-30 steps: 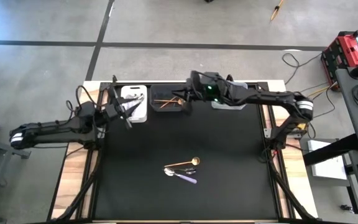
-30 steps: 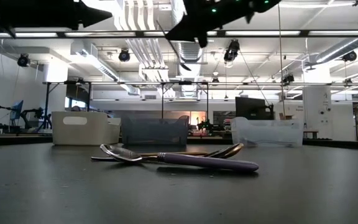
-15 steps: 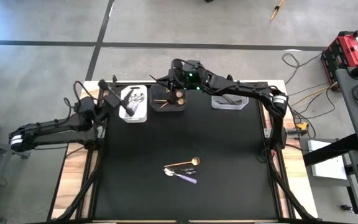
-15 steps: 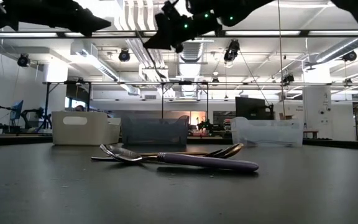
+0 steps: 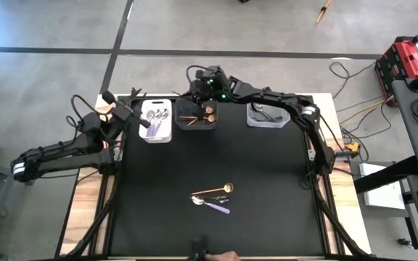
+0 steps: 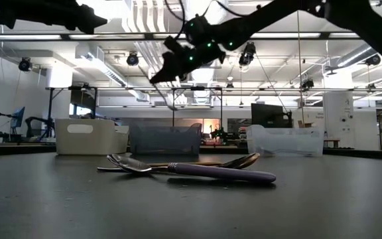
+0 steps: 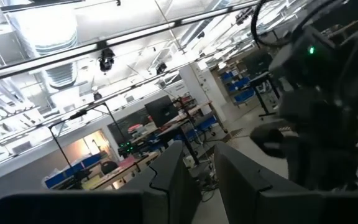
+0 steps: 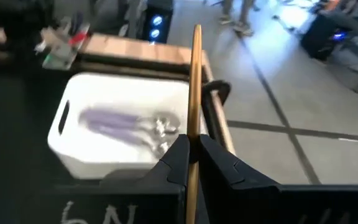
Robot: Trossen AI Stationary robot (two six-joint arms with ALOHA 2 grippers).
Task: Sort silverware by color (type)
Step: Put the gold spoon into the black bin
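I see three spoons (image 5: 212, 199) loose mid-bench (image 5: 267, 188), gold and lilac-handled. Farther back, my right pincer (image 8: 191, 163) is clamped on a gold utensil (image 8: 195, 93) over the dark bin (image 5: 197, 116). Left pincer (image 5: 145, 125) w/ fingers slightly apart, by the white bin (image 5: 157, 122) w/ lilac spoons; can't tell if holding anything.

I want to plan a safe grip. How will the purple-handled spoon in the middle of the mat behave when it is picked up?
The purple-handled spoon looks slim and metal, so probably stiff and light. It lies flat on the black mat, so a hand may find little to pinch. It rests against a gold spoon, which might shift too.
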